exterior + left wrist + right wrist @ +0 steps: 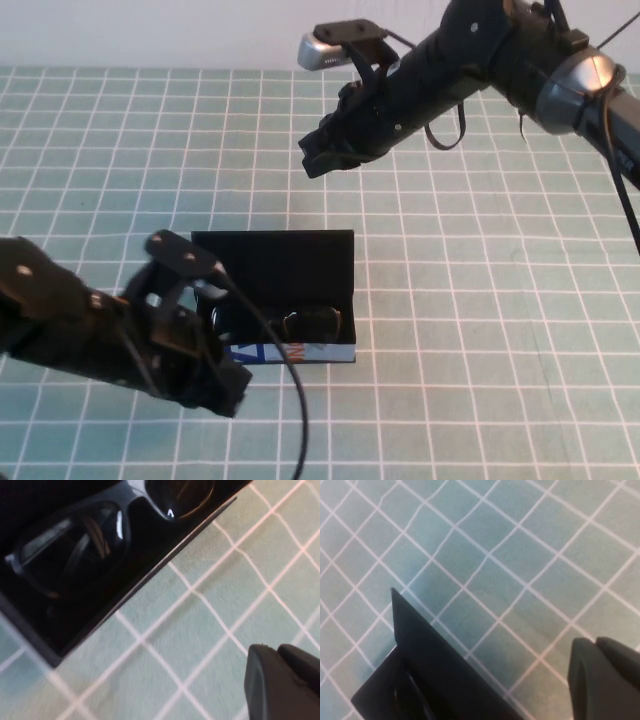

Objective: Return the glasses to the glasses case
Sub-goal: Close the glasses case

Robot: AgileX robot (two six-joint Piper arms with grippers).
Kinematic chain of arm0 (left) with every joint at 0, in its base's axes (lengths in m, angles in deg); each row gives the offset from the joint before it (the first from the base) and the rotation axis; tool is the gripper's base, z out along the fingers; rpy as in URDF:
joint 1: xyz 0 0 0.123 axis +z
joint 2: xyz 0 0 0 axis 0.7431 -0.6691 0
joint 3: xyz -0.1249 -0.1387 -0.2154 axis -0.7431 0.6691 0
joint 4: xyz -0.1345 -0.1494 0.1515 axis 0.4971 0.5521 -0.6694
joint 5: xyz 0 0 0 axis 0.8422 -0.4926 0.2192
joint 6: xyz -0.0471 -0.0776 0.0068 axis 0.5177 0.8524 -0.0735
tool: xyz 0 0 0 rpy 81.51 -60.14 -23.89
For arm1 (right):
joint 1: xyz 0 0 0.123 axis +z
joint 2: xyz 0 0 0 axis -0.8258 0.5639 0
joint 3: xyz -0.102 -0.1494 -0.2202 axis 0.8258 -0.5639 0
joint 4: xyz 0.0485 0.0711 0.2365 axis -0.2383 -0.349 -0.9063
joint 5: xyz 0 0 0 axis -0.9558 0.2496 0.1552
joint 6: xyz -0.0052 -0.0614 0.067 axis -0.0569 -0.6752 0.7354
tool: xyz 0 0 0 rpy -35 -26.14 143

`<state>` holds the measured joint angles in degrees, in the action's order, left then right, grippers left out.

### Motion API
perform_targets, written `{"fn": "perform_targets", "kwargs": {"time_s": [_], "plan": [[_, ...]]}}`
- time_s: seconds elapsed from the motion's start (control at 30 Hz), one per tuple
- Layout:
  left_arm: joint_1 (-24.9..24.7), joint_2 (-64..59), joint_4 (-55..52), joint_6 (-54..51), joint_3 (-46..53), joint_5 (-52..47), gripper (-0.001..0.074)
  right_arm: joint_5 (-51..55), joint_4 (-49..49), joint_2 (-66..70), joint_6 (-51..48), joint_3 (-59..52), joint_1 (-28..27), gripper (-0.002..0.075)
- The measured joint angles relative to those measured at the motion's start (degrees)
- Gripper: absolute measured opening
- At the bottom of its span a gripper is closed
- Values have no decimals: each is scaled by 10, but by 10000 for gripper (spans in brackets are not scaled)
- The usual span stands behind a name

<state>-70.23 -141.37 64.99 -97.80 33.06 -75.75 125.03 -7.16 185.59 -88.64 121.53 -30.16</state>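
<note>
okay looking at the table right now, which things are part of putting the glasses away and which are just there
Part of the job:
- glasses, already lying inside the case
- glasses case, lid standing open
- left gripper, low at the case's front left corner
- right gripper, raised above the table behind the case

Just there:
- green checked mat

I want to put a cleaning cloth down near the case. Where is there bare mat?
Bare mat lies right of the glasses case, and behind it, under the raised right gripper. The front-left corner is crowded: the left gripper sits against the case there. The glasses fill the case.
</note>
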Motion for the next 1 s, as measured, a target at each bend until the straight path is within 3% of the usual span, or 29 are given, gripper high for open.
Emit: {"fn": "perform_targets", "kwargs": {"time_s": [0.27, 0.7, 1.0], "plan": [[-68, -60, 14, 33, 0, 152, 2, 27, -68, 57, -66, -2, -5, -11], [-72, -105, 26, 50, 0, 232, 2, 97, -167, 73, -134, -2, -5, -11], [-72, -112, 42, 50, 0, 242, 2, 99, -173, 73, -108, -2, 14, -11]]}}
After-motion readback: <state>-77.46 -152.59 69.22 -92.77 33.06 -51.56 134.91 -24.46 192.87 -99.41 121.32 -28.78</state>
